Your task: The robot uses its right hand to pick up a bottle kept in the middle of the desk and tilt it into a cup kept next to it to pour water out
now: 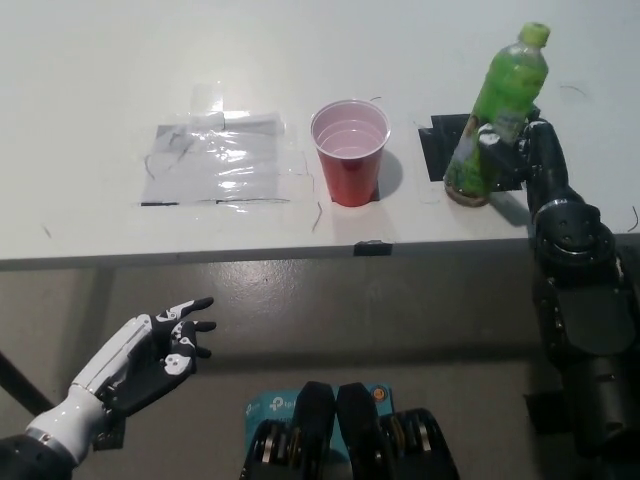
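A pale worktop [120, 90] runs across my view, with a grey floor below its near edge. The red cup [350, 152] stands open near the middle, and I take it as my landmark. Just to the cup's right, the green bottle [497, 112] leans with its cap away from the cup, its base at a black patch [440, 150] on the worktop. My right robot hand [522, 150] is wrapped around the bottle's lower half, grasping it, the black forearm rising from below the worktop edge. To do this well, I should firm the hold, raise the bottle clear, carry it leftward above the cup's rim, then tip the neck slowly toward the mouth. My left robot hand [150, 355] rests far below and left of the cup, fingers spread, holding nothing.
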Controlling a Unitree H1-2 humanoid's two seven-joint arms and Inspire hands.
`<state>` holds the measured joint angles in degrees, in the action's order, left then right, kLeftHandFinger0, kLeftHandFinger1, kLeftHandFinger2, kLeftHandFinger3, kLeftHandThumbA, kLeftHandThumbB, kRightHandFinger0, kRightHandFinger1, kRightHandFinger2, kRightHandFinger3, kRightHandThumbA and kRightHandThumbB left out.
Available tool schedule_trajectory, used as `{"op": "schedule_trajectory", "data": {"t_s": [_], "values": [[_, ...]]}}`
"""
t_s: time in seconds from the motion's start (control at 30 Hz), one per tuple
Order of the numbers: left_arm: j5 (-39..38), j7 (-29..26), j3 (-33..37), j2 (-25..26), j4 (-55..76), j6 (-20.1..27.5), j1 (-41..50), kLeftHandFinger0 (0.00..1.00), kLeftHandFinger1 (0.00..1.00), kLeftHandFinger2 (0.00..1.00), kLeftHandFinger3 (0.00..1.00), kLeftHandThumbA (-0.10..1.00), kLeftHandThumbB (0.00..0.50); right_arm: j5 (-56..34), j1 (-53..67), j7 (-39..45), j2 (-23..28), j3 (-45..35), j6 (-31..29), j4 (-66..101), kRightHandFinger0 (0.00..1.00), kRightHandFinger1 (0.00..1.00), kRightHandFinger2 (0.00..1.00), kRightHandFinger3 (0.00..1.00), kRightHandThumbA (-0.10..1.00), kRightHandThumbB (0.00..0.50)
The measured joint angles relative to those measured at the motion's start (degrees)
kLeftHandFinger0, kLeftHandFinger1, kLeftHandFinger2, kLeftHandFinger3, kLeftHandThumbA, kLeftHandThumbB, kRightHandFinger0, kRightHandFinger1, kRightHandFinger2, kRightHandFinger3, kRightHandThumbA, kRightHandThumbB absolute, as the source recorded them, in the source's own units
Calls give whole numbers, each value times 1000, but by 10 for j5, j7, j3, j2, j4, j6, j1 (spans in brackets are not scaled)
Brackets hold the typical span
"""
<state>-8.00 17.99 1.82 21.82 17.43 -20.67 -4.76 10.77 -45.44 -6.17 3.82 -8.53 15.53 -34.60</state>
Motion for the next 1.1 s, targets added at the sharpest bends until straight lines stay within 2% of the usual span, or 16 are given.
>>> {"op": "schedule_trajectory", "data": {"t_s": [0.03,0.07,0.1,0.27,0.4,0.47,0.53,0.67,0.7,0.8,0.83,0.93,1.03,1.1], "values": [[0,0,1,0,0,0,0,736,861,966,1000,620,18,2,0,-8,0,1,-8,-7,0,0,0,323,-100,50],[0,0,2,0,0,0,0,740,862,965,1000,622,29,4,0,-15,0,3,-14,-12,0,0,0,231,-100,41],[0,1,2,0,0,0,0,743,863,964,1000,625,32,7,0,-22,1,6,-21,-16,0,0,0,201,-100,40],[0,3,4,0,-1,0,-1,749,862,961,1000,646,63,15,0,-49,8,19,-53,-22,0,0,4,213,-100,76],[1,3,5,1,-1,-1,-2,750,861,957,1000,636,54,20,0,-56,22,34,-75,-22,0,0,0,283,-100,68],[1,3,6,1,-1,-1,-2,749,861,958,1000,634,59,22,0,-56,30,42,-85,-22,0,0,3,283,-100,57],[1,6,6,1,-1,-1,-2,750,860,957,1000,639,50,23,0,-56,38,48,-93,-21,0,0,0,291,-100,66],[1,11,6,2,-1,-1,-2,753,856,953,1000,658,65,23,2,-50,56,67,-103,-8,0,0,0,303,-100,83],[1,12,5,2,-1,-1,-3,751,855,950,1000,658,74,26,2,-49,61,74,-106,-7,0,0,0,310,-100,64],[1,13,5,5,-1,-2,-5,749,855,948,1000,670,82,39,2,-44,83,104,-113,0,0,0,10,290,-100,54],[1,13,5,6,-1,-2,-6,739,848,939,1000,657,67,44,2,-42,92,115,-115,2,0,0,17,301,-100,60],[1,13,5,9,-1,-2,-9,733,838,929,1000,659,75,60,2,-35,115,143,-121,16,0,22,163,322,-100,66],[2,13,5,10,-1,-2,-10,729,839,951,1000,693,88,72,2,-26,138,165,-125,31,0,26,197,308,-100,70],[3,13,5,10,-1,-2,-10,730,839,954,1000,689,77,79,2,-21,148,173,-125,36,0,27,206,294,-100,81]]}}
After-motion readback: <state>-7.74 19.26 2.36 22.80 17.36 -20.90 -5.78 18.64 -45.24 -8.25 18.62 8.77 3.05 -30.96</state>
